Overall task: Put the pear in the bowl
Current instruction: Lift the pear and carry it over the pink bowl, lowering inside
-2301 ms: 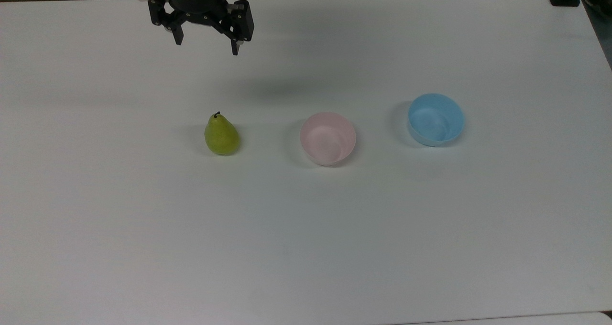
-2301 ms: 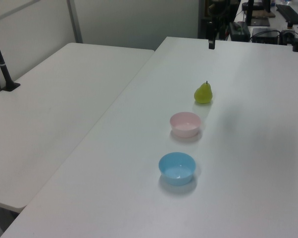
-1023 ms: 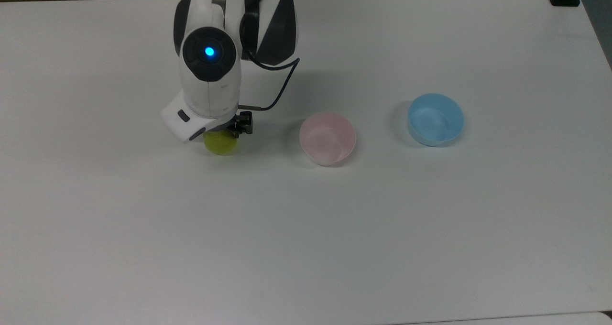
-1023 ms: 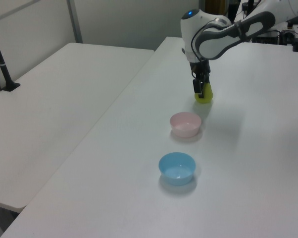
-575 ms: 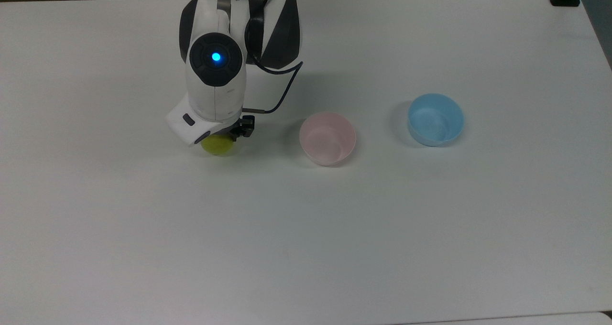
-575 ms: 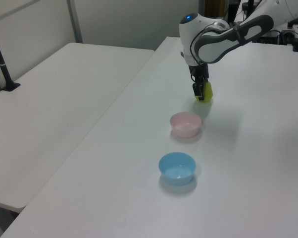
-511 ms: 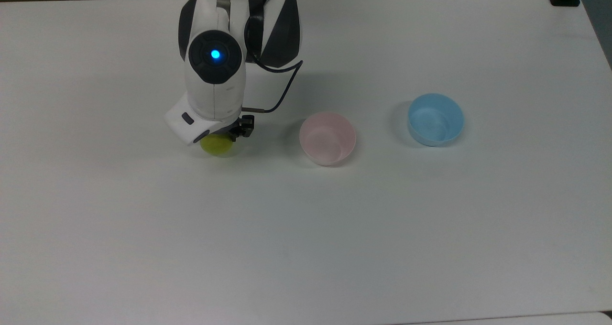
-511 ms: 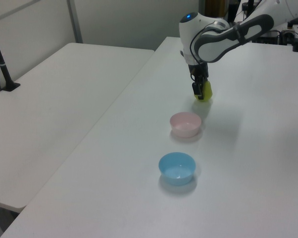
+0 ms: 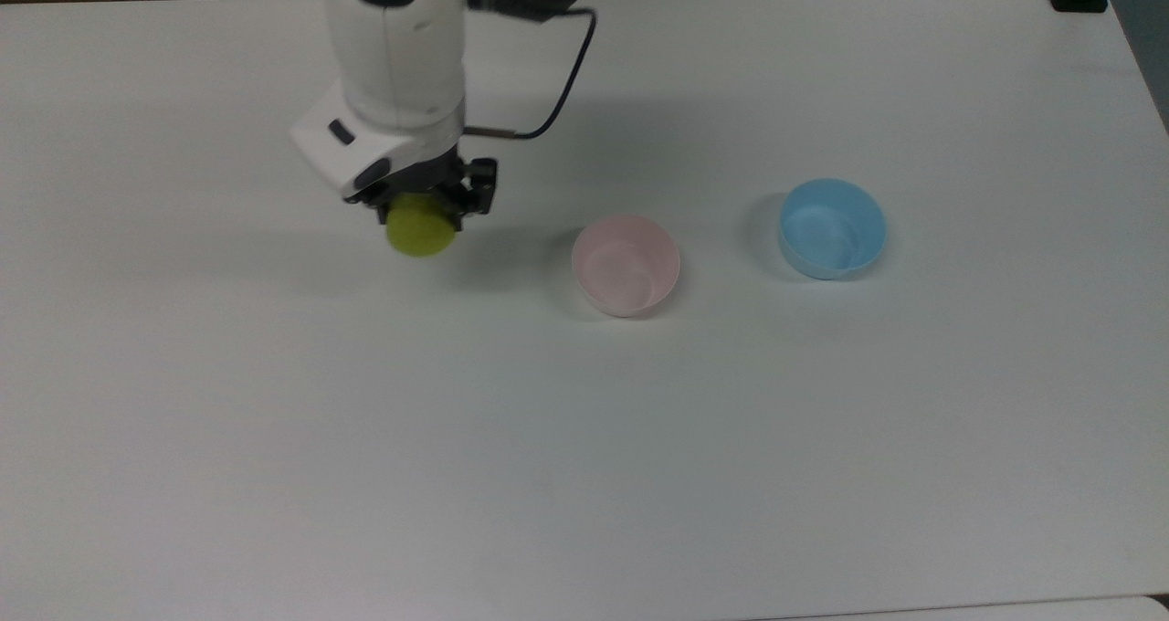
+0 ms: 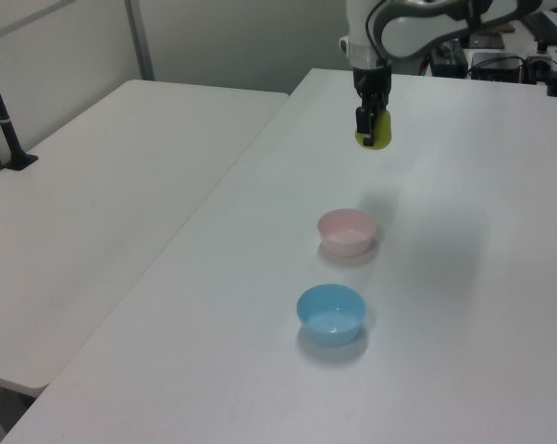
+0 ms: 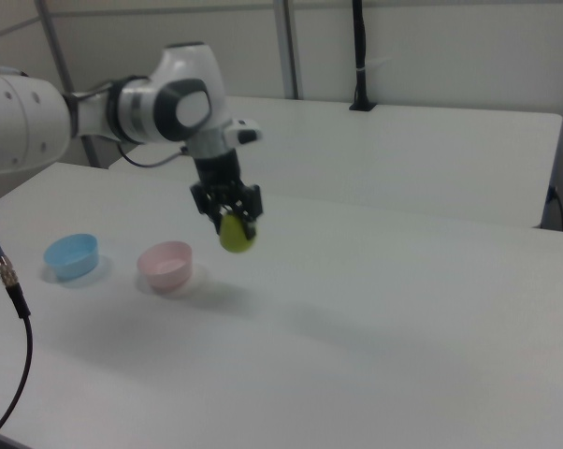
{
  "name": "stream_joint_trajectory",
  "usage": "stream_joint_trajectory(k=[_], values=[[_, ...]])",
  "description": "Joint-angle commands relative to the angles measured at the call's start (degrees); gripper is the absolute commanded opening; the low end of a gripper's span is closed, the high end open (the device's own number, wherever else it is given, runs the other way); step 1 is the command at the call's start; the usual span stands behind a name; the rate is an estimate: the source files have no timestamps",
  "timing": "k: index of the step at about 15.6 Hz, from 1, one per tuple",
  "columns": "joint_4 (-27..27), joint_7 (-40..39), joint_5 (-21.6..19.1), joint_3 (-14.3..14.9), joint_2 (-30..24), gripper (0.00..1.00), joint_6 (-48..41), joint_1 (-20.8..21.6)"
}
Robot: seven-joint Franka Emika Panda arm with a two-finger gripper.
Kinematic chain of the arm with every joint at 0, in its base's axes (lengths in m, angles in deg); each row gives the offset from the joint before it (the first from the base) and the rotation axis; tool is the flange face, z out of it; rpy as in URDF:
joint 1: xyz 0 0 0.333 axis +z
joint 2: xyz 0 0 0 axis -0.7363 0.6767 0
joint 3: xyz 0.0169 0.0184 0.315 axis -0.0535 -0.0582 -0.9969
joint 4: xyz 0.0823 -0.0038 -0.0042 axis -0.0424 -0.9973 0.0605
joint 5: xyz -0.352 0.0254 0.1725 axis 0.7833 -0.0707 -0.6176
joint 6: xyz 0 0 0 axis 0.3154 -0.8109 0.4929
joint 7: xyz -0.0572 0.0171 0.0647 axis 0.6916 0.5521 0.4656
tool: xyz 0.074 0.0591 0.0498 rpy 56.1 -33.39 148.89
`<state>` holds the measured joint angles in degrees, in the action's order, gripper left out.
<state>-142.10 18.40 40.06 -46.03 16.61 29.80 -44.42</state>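
one gripper [image 9: 422, 208] clamped on the pear [image 9: 421, 229], held in the air above the white table [image 9: 584, 438], left of the pink bowl [image 9: 626, 265] in the top view, blue bowl [image 9: 832, 228] farther right.

I can read no words, labels, brands or numbers on anything in front of me.

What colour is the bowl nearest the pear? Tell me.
Pale pink bowl; the top view shows it best.
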Motion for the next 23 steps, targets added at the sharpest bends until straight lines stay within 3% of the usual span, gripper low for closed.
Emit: stream_joint_trajectory(k=[1,8,12,16,19,23], values=[[1.1,3.0,-1.9,3.1,-0.6,0.23,-1.8,8.3],[1.2,10.3,-3.7,3.2,2.8,0.30,0.6,17.9],[1.1,12.6,-3.1,2.7,7.3,0.33,4.8,18.9],[0.7,13.3,-2.8,2.5,8.9,0.56,7.8,18.8],[0.5,13.3,-1.2,2.4,9.5,1.00,8.2,18.8],[0.7,13.3,-1.4,2.3,8.7,1.00,7.6,18.2]])
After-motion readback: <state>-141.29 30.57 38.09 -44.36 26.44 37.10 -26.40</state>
